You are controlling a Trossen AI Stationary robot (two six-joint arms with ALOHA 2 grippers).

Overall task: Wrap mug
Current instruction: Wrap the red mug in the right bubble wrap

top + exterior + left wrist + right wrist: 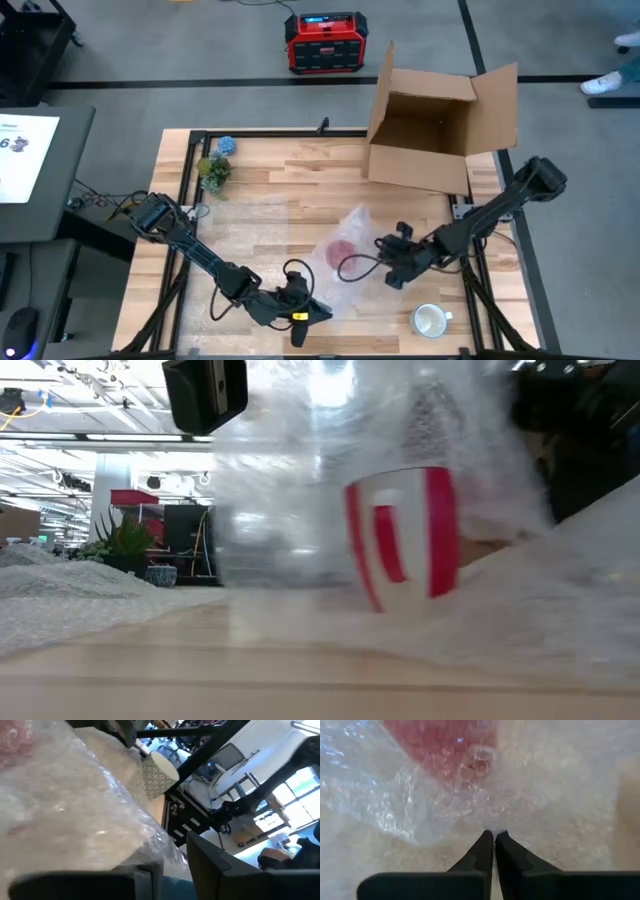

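Right wrist view: the right gripper (494, 836) is seen with its two fingertips pressed together on a pinch of the bubble wrap (445, 805), just beside the red mug (442, 740) showing blurred through the film. In the high view the right gripper (394, 266) sits at the sheet's right edge, with the red mug (342, 250) lying under the wrap (352, 222) at mid-table. The left gripper (300, 312) is held low at the front edge of the sheet; whether its fingers are clenched cannot be told. A white mug (430, 320) stands apart on the table (270, 180), and a cardboard box (440, 125) stands open at the back. The folding of the wrap over the mug is judged to be in hand. Next, the pinched edge would need to be drawn across the mug without being let slip.
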